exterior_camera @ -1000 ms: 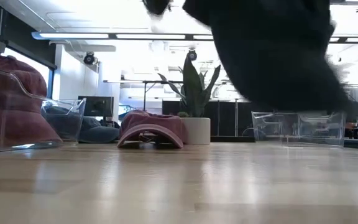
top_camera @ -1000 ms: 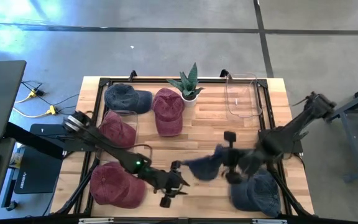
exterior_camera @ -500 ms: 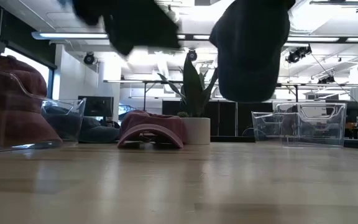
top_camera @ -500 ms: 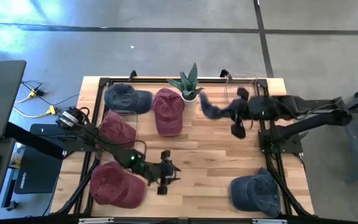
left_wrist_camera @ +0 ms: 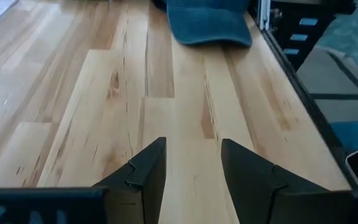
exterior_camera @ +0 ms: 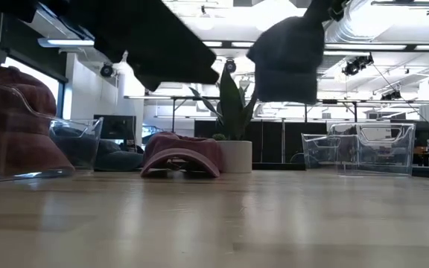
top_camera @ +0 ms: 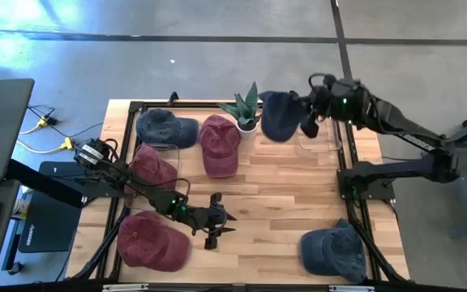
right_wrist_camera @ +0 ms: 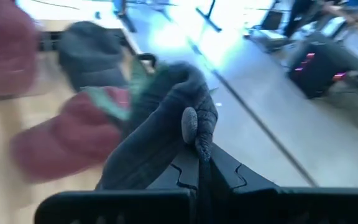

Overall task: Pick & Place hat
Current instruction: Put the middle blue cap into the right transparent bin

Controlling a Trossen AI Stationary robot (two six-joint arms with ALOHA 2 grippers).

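Right gripper [top_camera: 310, 113]: clamped on blue hat [top_camera: 277, 116], held high beside plant [top_camera: 245, 108]. Left gripper [left_wrist_camera: 191, 163]: fingers parted, empty, low over table [top_camera: 282, 186].

The red caps [right_wrist_camera: 61, 134] and the dark cap [right_wrist_camera: 89, 43] behind the held blue hat [right_wrist_camera: 160, 134] smear into soft blobs in the right wrist view, so their brims cannot be made out. In the low view the left arm [exterior_camera: 136, 41] is a dark shape cut off by the top edge. The red cap [exterior_camera: 10, 123] inside the clear bin [exterior_camera: 28, 145] runs off the side. The blue cap [left_wrist_camera: 207, 22] is cropped by the left wrist view's edge.
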